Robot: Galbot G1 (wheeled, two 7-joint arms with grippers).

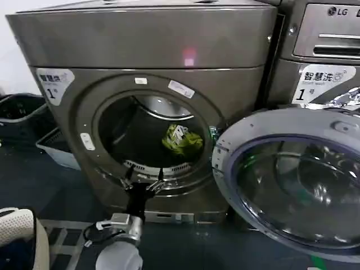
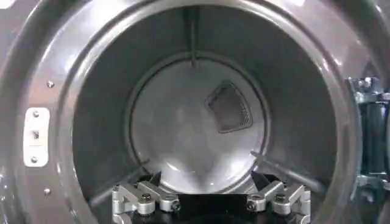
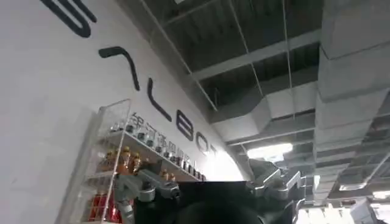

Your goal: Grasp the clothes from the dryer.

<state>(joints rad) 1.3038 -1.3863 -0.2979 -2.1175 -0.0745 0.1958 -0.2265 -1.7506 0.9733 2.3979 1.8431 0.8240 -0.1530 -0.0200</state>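
The dark grey-bronze dryer (image 1: 146,50) faces me with its porthole open and its steel drum (image 2: 195,128) in view. The clothes (image 1: 181,140), a small yellow-green bundle with white patches, lie at the right of the drum floor. My left gripper (image 1: 140,183) is open at the lower rim of the porthole, left of and below the clothes and apart from them. In the left wrist view the left gripper (image 2: 207,182) has its fingers spread wide with nothing between them. My right gripper (image 3: 210,182) is open and points up at a wall and ceiling.
The dryer's round door (image 1: 292,191) hangs open at the right and takes up the lower right. A grey LG machine (image 1: 326,50) stands beside the dryer. A white basket (image 1: 56,149) sits on the floor at the left, a cream-coloured thing (image 1: 19,236) at the bottom left.
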